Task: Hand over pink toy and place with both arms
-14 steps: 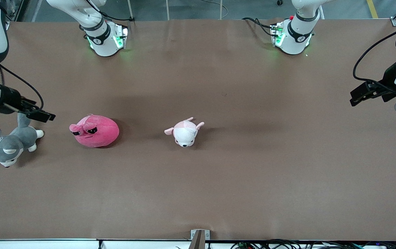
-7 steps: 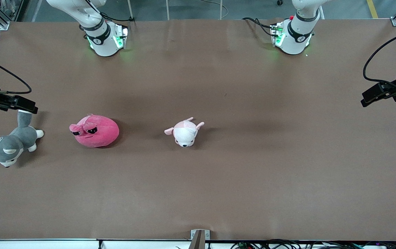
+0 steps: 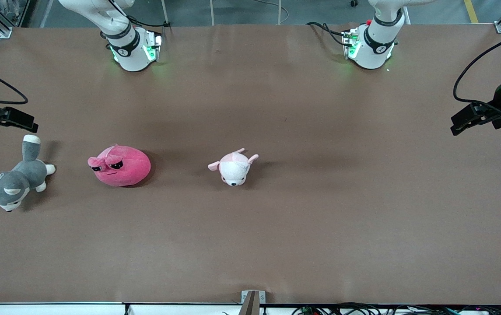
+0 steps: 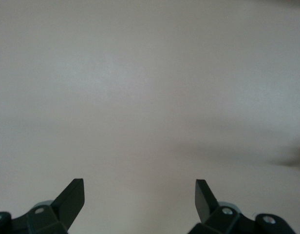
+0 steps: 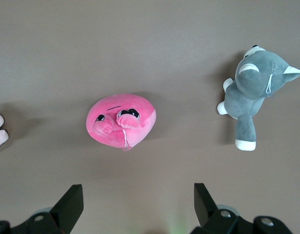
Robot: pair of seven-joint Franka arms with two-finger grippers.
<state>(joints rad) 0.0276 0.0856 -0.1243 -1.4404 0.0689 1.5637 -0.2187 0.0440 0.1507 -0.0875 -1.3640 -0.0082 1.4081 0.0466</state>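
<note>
1. Both grippers have shifted since a second ago: the right gripper [image 3: 25, 124] has drawn back from the grey-and-white dog plush [image 3: 12, 183] toward the table [image 3: 276, 240] edge, while the left gripper [image 3: 462, 122] hovers over its own end.
2. Pink toy [image 3: 120, 166] lies untouched on the table, between the dog plush and the pale pink-and-white plush [image 3: 234, 167].
3. Wrist views show each gripper's fingers [image 5: 69, 204] spread wide, holding nothing; the left fingers [image 4: 72, 197] frame only bare tabletop.
</note>
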